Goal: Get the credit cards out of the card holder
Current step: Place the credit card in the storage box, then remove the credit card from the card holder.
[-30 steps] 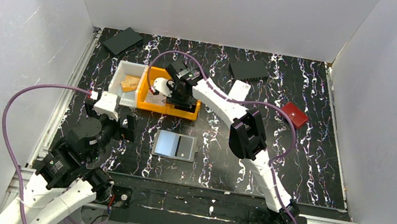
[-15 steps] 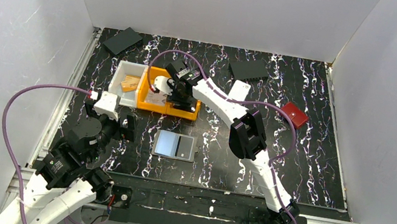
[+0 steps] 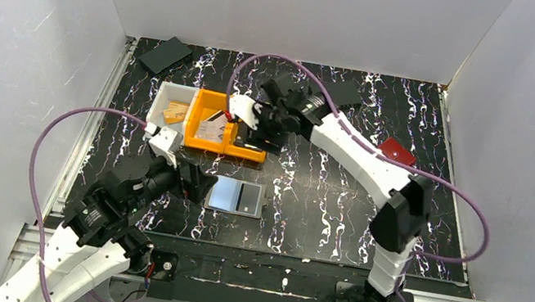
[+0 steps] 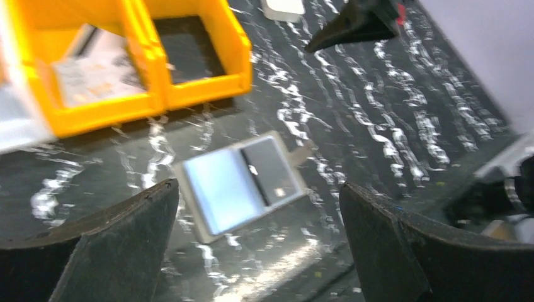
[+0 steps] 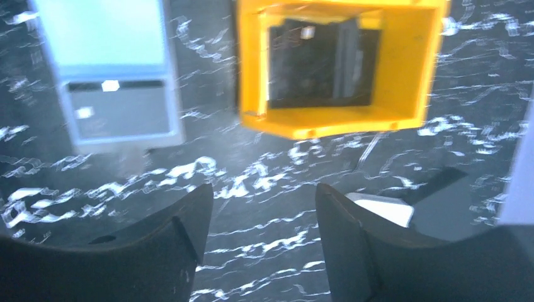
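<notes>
two arms work over one black table veined in white, closed in by plain white walls at the back and on both sides.

the left arm reaches low from its base, forward and inward. the left pincer is spread wide and grips nothing. the card holder lies open and flat on the table just beyond its fingertips and centred between them. whether the holder's pale blue face is one of the credit cards or only lining cannot be told.

the right arm stands upright to its elbow, and the forearm then runs back and inward. the right pincer is over the yellow bin, by the compartment nearer its own arm. its jaws are parted, with only table showing between them. in the wrist view the bin sits just ahead of its tips and the holder lies off to one side.

a white tray touches the bin on the side away from the right pincer. a red wallet lies well to the right of that pincer, close beside its forearm. bare table shows on the outer side of the holder, towards the right arm.
</notes>
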You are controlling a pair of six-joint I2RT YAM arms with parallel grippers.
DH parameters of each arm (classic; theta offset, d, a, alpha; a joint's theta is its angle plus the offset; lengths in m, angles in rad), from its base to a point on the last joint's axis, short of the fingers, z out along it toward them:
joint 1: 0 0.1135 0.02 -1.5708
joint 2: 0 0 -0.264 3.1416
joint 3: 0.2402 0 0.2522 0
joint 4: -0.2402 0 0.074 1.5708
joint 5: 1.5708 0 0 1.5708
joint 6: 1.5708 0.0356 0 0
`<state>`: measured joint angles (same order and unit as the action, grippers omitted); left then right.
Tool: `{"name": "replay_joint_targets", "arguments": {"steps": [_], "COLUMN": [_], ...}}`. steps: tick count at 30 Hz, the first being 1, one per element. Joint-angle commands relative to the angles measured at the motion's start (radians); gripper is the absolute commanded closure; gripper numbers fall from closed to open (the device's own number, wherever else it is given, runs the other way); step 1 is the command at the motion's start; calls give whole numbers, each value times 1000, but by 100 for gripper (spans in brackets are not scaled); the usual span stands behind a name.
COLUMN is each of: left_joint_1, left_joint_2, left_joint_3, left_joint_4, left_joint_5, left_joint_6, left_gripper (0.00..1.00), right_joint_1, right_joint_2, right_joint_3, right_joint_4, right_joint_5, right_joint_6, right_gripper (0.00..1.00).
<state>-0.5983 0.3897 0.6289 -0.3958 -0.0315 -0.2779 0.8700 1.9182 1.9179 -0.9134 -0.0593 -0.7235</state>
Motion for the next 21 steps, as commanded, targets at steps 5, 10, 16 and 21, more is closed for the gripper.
{"name": "replay_joint_targets", "arguments": {"steps": [5, 10, 16, 21], "left_joint_1": [2, 1, -34, -113], "left_joint_2": [117, 149, 235, 309], "left_joint_3": [-118, -201, -230, -213], "left_joint_4": [139, 219, 228, 211], "left_joint_5": [245, 328, 326, 239], "left_joint_6": [-404, -504, -537, -529], "left_gripper": [2, 2, 2, 2], "right_joint_1": [-278, -412, -516, -531], "right_joint_2": [-361, -565, -620, -646], "right_joint_3": [-506, -846, -1099, -1189], "right_joint_4": [292, 615, 1000, 1134], "right_joint_5": [-654, -823, -955, -958], "right_joint_6": [190, 399, 697, 765], "right_gripper": [31, 29, 29, 27]}}
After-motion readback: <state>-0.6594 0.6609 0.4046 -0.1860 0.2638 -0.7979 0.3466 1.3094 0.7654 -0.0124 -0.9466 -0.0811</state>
